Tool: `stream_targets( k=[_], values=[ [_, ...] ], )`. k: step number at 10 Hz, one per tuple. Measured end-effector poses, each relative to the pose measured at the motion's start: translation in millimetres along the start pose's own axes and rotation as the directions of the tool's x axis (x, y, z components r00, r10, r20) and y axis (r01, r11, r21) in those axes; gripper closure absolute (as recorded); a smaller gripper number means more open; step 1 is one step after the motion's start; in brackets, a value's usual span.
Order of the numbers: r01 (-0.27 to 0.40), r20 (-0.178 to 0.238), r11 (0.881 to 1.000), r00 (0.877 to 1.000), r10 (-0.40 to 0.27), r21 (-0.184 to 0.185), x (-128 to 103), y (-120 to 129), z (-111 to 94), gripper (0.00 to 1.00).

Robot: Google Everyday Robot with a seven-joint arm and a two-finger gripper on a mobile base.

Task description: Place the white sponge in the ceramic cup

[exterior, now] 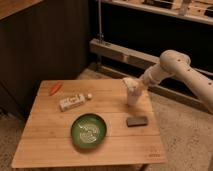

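Observation:
The ceramic cup (pixel 133 98) stands upright, white-cream, on the right part of the wooden table (pixel 50 145). The white sponge (pixel 128 82), an off-white chunk, hangs just above the cup's rim, slightly to its left. My gripper (pixel 136 86) reaches in from the right at the end of the white arm (pixel 170 65). It is shut on the sponge and sits right over the cup's mouth. The cup's opening is hidden behind the sponge and gripper.
A dark grey flat pad (pixel 137 121) lies just in front of the cup. A green bowl (pixel 88 131) sits at the front centre. A white labelled bottle (pixel 74 102) lies on its side at the left, with an orange carrot-like item (pixel 56 88) at the far left corner.

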Motion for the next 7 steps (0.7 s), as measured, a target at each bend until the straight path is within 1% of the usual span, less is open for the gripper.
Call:
stream_targets(
  k=[1, 4, 7],
  values=[
    [-0.018, -0.007, 1.000, 1.000, 0.018, 0.011, 8.2, -3.2, -4.1, 0.81],
    [-0.042, -0.015, 0.999, 0.999, 0.042, 0.019, 14.5, -13.1, 0.0, 0.81],
    [-0.065, -0.002, 0.998, 0.998, 0.065, 0.020, 21.5, -23.6, 6.1, 0.81]
  ],
)
